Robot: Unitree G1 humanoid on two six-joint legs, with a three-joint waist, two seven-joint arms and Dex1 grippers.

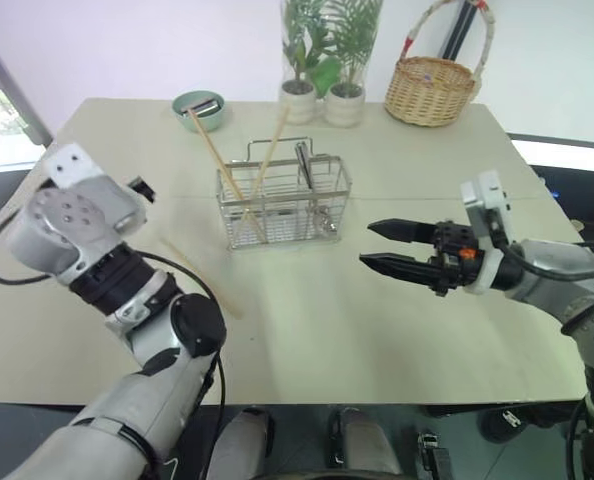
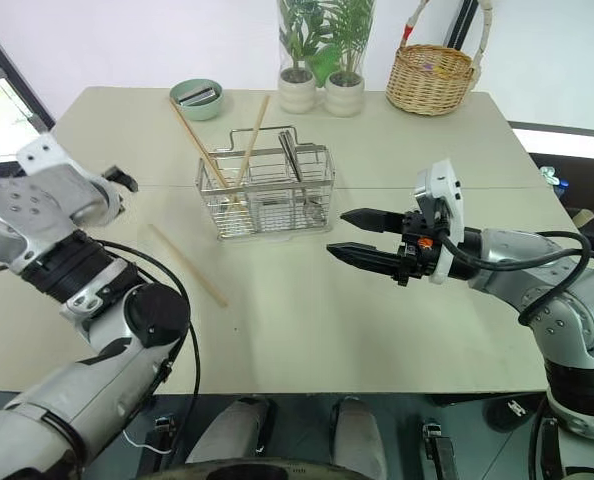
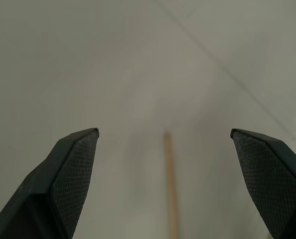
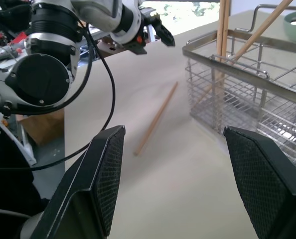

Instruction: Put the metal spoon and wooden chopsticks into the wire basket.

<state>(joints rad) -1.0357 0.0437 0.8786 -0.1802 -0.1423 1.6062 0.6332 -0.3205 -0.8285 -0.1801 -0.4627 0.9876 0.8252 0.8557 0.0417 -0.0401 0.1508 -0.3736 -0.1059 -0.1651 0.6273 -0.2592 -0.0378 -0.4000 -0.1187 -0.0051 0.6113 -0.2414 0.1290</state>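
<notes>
Left pincer (image 3: 163, 149) open above loose pale wooden chopstick (image 2: 188, 265) on bench; centre it, pinch mid-length. Right pincer (image 2: 362, 236) open, empty.

The loose chopstick (image 3: 171, 194) runs off the left wrist view's edge — only 1 end shows, soft and out of focus. In the head views the left arm (image 1: 117, 270) leaves that stick's near part in view. Inside the wire basket (image 1: 283, 205) the mesh muddles the metal spoon (image 1: 305, 170) — its bowl can just be made out. The wicker basket (image 1: 432, 90) loses its handle top at the frame edge.
</notes>
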